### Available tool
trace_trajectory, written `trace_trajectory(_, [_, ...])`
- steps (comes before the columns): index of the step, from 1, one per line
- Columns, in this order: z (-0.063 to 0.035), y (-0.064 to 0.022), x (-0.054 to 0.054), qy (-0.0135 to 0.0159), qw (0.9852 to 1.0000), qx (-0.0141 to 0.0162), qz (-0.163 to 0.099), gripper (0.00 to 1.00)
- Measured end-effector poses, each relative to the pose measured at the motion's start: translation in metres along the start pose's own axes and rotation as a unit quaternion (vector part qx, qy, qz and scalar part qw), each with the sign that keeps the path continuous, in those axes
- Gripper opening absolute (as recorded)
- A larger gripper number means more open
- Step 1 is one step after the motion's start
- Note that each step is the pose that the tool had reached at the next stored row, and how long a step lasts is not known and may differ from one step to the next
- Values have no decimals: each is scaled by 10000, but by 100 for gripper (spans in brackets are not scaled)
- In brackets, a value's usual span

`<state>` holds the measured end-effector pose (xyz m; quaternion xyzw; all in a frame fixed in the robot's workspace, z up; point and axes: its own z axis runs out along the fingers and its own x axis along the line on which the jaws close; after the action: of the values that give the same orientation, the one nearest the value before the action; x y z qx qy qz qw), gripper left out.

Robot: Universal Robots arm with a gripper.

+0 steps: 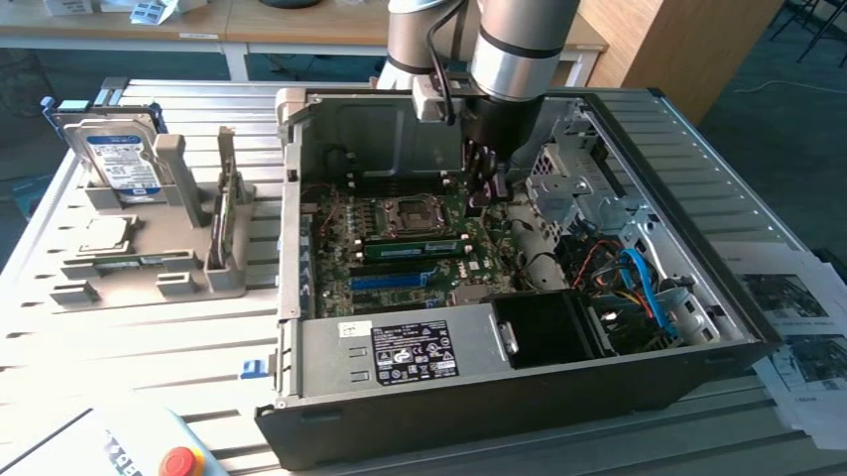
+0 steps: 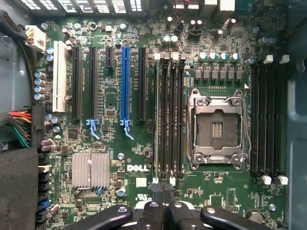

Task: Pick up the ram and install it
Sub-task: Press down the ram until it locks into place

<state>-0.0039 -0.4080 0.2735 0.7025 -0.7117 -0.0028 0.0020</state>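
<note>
The closed claw [image 1: 493,196] hangs over the motherboard [image 1: 344,233]. In the exterior view the ram [image 1: 411,248] stands slotted at its 8 o'clock.

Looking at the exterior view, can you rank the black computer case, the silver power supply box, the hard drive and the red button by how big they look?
1. computer case
2. power supply box
3. hard drive (farther off, so less sure)
4. red button

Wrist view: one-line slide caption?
Shut gripper at the end of the memory slots, beside the empty CPU socket on the Dell motherboard.
</note>
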Motion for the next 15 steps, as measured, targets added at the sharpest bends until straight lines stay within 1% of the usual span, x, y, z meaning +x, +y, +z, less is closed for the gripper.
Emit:
trace_trajectory(6, [46, 0, 0, 0, 10000, 0, 0, 10])
trace_trajectory(10, [107, -1, 0, 0, 10000, 0, 0, 10])
trace_trajectory(15, [113, -1, 0, 1, 10000, -1, 1, 10])
